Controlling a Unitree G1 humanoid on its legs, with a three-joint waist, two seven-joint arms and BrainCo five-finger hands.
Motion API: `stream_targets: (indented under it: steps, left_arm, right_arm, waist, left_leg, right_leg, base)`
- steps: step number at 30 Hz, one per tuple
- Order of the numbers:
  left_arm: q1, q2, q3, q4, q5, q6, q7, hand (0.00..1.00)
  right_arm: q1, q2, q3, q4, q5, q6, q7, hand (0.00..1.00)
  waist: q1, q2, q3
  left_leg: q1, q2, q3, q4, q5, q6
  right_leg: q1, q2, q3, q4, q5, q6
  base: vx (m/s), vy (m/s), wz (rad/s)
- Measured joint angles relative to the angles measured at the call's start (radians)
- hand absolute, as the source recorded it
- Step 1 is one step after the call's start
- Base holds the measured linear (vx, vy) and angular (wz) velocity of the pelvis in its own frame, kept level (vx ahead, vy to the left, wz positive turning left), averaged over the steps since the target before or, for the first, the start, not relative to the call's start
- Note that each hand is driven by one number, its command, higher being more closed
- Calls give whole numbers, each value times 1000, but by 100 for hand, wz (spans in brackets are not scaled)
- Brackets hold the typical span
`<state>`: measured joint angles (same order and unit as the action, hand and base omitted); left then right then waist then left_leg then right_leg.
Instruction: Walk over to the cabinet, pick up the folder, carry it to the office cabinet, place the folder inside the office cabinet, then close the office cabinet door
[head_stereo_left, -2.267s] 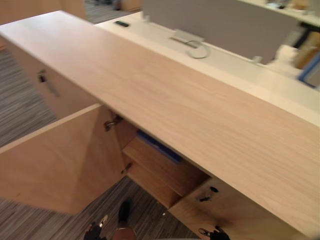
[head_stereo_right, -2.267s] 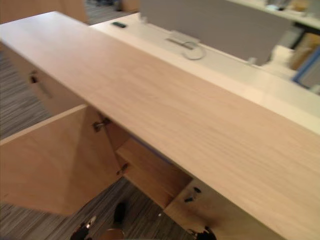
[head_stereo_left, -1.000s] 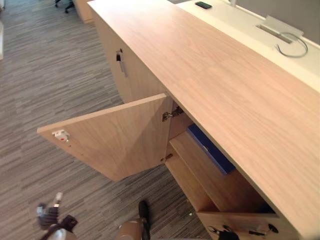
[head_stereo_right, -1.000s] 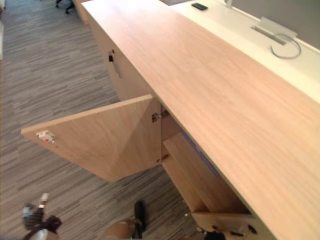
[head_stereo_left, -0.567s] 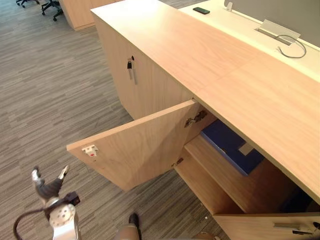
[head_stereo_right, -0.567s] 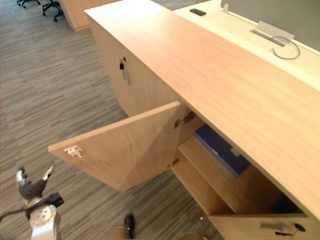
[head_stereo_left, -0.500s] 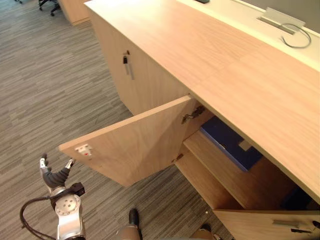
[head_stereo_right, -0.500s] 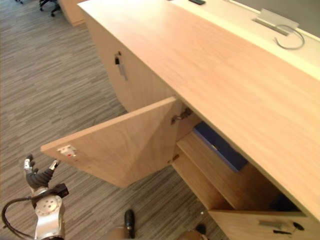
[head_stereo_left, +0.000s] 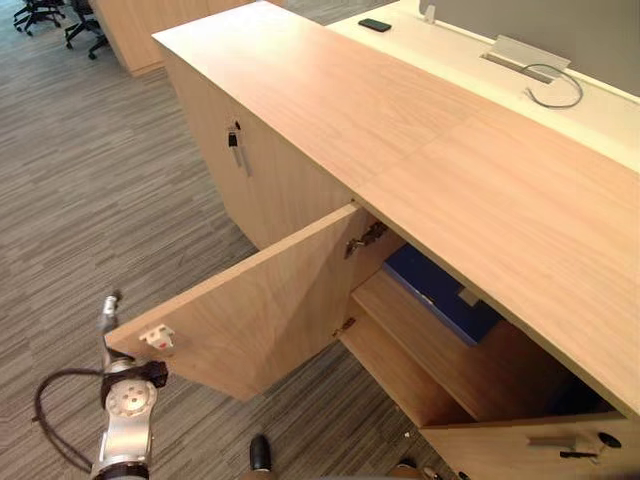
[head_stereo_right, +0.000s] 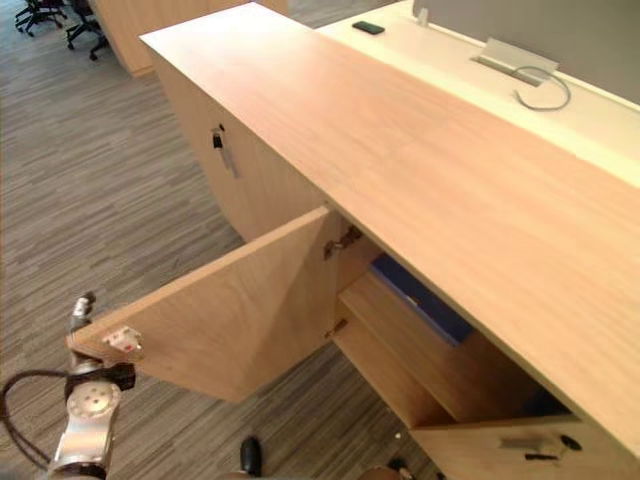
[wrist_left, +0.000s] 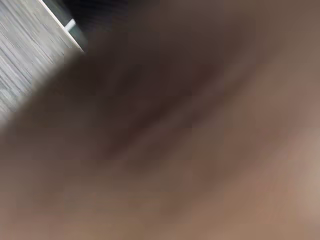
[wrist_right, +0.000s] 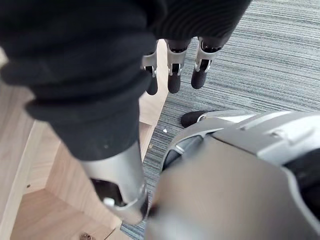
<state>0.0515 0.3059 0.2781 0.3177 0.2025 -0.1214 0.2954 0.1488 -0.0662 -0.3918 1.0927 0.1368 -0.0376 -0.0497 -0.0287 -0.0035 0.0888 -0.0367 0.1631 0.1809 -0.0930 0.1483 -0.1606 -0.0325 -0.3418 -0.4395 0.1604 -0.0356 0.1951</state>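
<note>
The light wood office cabinet (head_stereo_left: 400, 130) stands with its left door (head_stereo_left: 270, 300) swung wide open. A blue folder (head_stereo_left: 435, 290) lies flat on the upper shelf inside, also visible as the folder (head_stereo_right: 415, 295) under the cabinet top. My left hand (head_stereo_left: 107, 312) is at the outer edge of that door, beside its latch. One straight finger rises above the edge, and the door's face fills the left wrist view from very close. My right hand (wrist_right: 172, 75) hangs over the carpet by the cabinet's open front, fingers relaxed and holding nothing.
A second cabinet door (head_stereo_left: 530, 450) stands ajar at the lower right. Keys (head_stereo_left: 235, 140) hang from the closed door further left. Behind the cabinet runs a white desk (head_stereo_left: 470, 70) with a phone (head_stereo_left: 375, 25) and a cable loop. Office chairs (head_stereo_left: 40, 12) stand far off on the carpet.
The camera has swung and pulled back, showing more of the cabinet. My left hand has risen from the floor side up to the open door's outer edge.
</note>
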Motion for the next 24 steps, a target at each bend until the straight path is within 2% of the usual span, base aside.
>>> stream_targets:
  steps: [10, 24]
  left_arm:
    - [-4, 20, -138, 17, 2, -10, -51, 0]
    - [-3, 14, -139, 48, 2, -23, -86, 0]
  right_arm:
    - [4, 2, 23, 7, -2, 6, 11, 0]
    - [-2, -10, 69, 9, -34, 6, 12, 0]
  waist:
    - [12, -1, -32]
    - [33, -3, -64]
  left_leg:
    - [-15, -1, -18, -1, 7, 6]
    - [-17, -1, -28, -1, 19, 3]
  right_leg:
    - [15, 14, 1, -38, 9, -12]
    - [24, 25, -2, -55, 19, -16]
  base:
    - [-57, 9, 5]
    - [14, 4, 1]
